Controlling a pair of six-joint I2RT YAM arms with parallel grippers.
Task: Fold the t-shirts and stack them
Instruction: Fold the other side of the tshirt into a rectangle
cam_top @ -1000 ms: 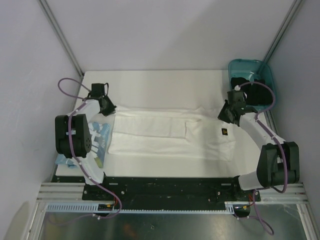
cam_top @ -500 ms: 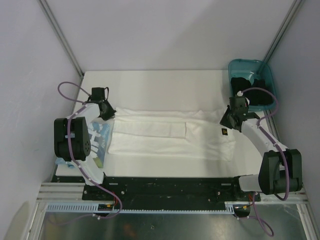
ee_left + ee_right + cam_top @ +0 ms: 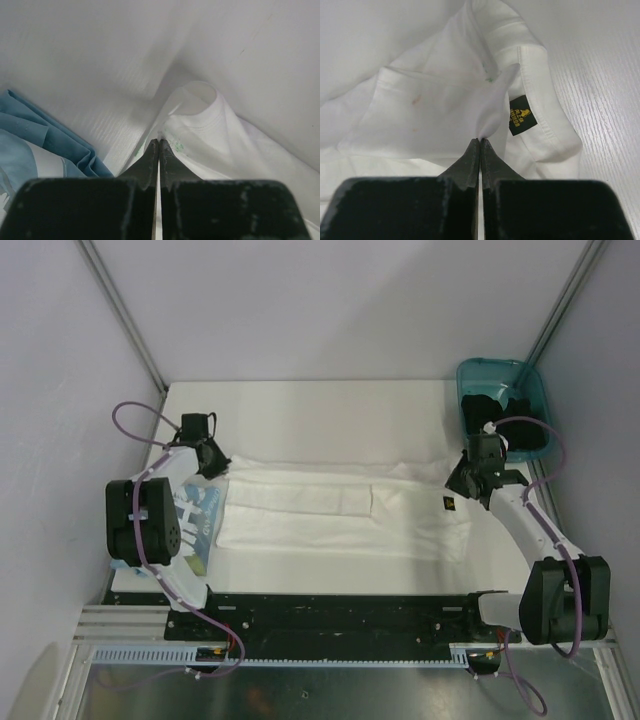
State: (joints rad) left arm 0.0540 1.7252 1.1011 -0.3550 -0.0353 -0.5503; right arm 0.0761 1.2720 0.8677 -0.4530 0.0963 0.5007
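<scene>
A white t-shirt [image 3: 330, 515] lies stretched sideways across the middle of the table, partly folded lengthwise. My left gripper [image 3: 213, 468] is shut on its left end; in the left wrist view the jaws [image 3: 159, 141] pinch a fold of the white cloth [image 3: 210, 125]. At the shirt's right end, by the collar, my right gripper [image 3: 459, 484] is shut as well. The right wrist view shows its tips [image 3: 480, 140] nipping a peak of fabric beside the black neck label [image 3: 521, 119]. Another t-shirt with a light-blue graphic [image 3: 197, 515] lies under the left arm.
A teal bin [image 3: 480, 372] with dark items inside stands at the back right corner, just behind the right arm. Light-blue cloth [image 3: 35, 145] lies close to the left of the left gripper. The table's left edge runs beside the left arm.
The right gripper has moved right and slightly toward the front with the collar end, and the left gripper has eased left. The shirt between them is pulled longer and tauter.
</scene>
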